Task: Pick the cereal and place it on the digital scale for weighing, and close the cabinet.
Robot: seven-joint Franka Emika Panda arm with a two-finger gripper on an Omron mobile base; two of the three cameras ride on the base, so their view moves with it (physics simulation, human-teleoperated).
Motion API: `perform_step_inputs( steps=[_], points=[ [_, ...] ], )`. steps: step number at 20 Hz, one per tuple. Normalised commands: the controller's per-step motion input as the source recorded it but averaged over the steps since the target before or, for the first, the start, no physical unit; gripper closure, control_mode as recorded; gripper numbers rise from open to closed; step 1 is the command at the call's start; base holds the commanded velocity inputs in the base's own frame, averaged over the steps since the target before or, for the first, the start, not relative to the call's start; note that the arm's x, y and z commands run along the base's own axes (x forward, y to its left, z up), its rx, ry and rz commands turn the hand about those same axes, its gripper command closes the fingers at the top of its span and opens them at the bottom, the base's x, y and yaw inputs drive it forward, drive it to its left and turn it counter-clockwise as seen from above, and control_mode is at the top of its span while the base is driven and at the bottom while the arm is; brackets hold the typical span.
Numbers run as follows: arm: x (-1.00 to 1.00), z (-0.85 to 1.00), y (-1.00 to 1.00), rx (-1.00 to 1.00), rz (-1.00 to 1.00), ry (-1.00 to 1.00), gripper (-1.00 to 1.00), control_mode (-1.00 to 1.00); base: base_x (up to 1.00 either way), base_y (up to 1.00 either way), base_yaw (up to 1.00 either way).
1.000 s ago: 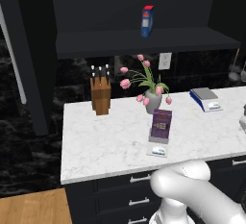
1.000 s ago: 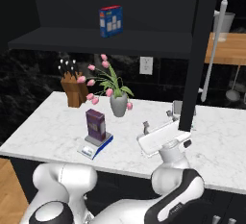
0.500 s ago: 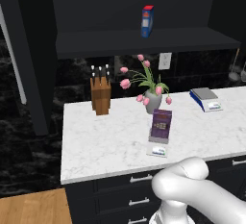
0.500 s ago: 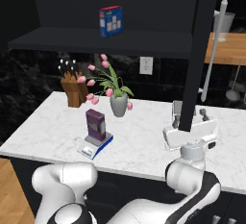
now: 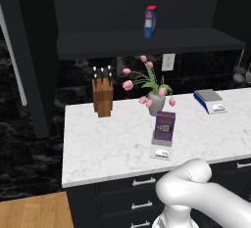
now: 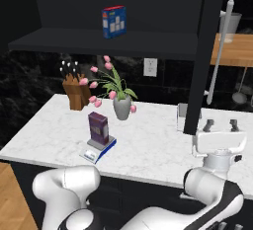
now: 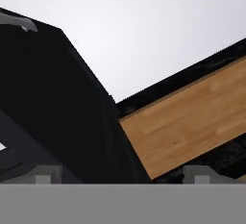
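Note:
The dark purple cereal [image 5: 165, 127] [image 6: 98, 128] stands upright on the small digital scale [image 5: 161, 153] [image 6: 92, 154] near the counter's front edge. The black cabinet [image 5: 29, 56] above is open, and its right door [image 6: 200, 51] juts out edge-on with a long silver handle [image 6: 220, 46]. My gripper [image 6: 221, 125] points upward at the right, just right of that door's lower end, open with nothing between its fingers. In the hand view the fingertips [image 7: 48, 172] frame the black door [image 7: 57, 103], and the gripper [image 7: 122, 174] is open.
A blue box with a red top [image 5: 150, 21] [image 6: 113, 21] stands on the cabinet shelf. On the white marble counter [image 5: 112, 144] are a knife block [image 5: 102, 97], a vase of pink tulips [image 5: 156, 102] and a blue-based device [image 5: 210, 101]. Dark drawers [image 5: 132, 185] sit below.
My arm has swung right, carrying the open gripper from over the counter up to the open door's lower end. The cereal stays on the scale.

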Motion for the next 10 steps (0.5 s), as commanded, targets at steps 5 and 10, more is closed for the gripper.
perform_step_inputs(
  steps=[5, 10],
  points=[
    [0.05, 0.1, -0.65, 0.2, 0.01, 0.15, -1.0, -1.0, 0.0, 0.0, 0.0],
    [0.0, 0.74, -0.07, 0.03, 0.05, 0.01, -1.0, -1.0, 0.0, 0.0, 0.0]
  ],
)
